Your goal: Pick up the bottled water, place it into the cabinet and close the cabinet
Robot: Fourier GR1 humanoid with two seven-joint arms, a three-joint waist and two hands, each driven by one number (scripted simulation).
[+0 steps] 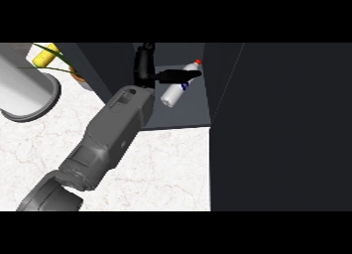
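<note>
1. Bottled water [175, 85]: I see a white bottle with a red cap and a dark label, tilted, cap end up and away from me, base end lower. It lies inside the cabinet, over the grey shelf, directly beyond and to the right of my hand.
2. Left hand [150, 74]: I see this black hand reaching into the cabinet. Its fingers point up along the bottle's left side, and one dark digit crosses over the bottle's upper part, just below the cap. I read this as the hand passing over the bottle, not holding it. I cannot tell whether the bottle's base touches the shelf.
3. Left forearm [111, 135]: I see the grey arm rising from the lower left edge, across the counter, ending at the hand.
4. Cabinet shelf [184, 115]: I see a flat grey surface below and to the right of the hand, its front edge meeting the counter.
5. Cabinet door [288, 129]: I see a large dark panel well to the right of the hand, standing open.
6. Counter [164, 168]: I see white marbled stone, below the hand.
7. White cylinder [21, 89]: far to the left of the hand, with a plant [50, 62] beyond it.
</note>
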